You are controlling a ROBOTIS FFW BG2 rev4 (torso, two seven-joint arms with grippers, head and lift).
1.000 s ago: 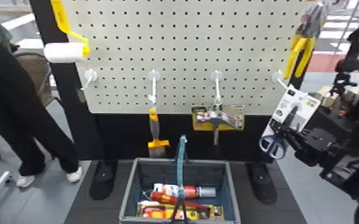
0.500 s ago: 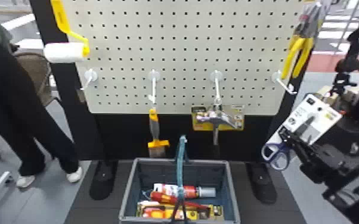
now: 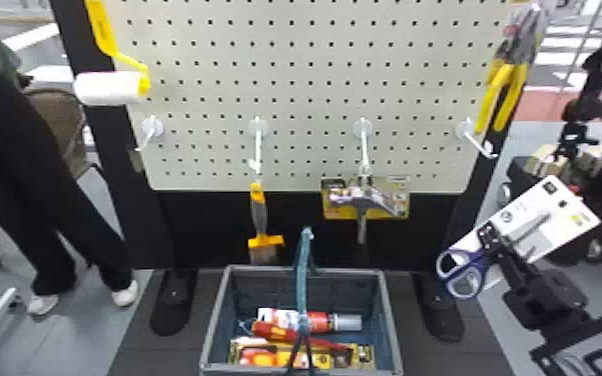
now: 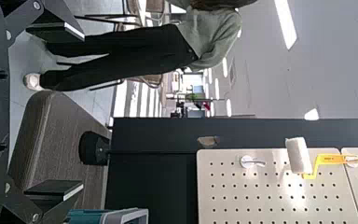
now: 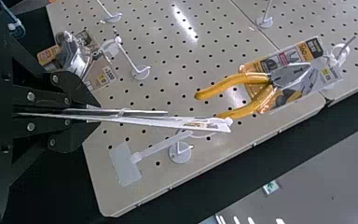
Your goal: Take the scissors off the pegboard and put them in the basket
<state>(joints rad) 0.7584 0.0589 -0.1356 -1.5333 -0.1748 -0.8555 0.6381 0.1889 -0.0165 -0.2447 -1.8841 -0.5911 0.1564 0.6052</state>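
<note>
Right gripper (image 3: 496,245), fingers nearly together, is gripping blue-handled metal scissors (image 3: 481,259) on white card (image 3: 571,204), right of grey plastic basket (image 3: 389,310); left gripper (image 4: 78,109) is gaping wide, empty.

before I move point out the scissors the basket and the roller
Scissors (image 3: 477,259): head view, on the blue handles.
Basket (image 3: 265,270): head view, on the far rim.
Roller (image 4: 299,156): left wrist view, on the white sleeve.

R. tool (image 3: 491,239) clamped tight, L. tool (image 4: 82,110) w/ fingers apart.
</note>
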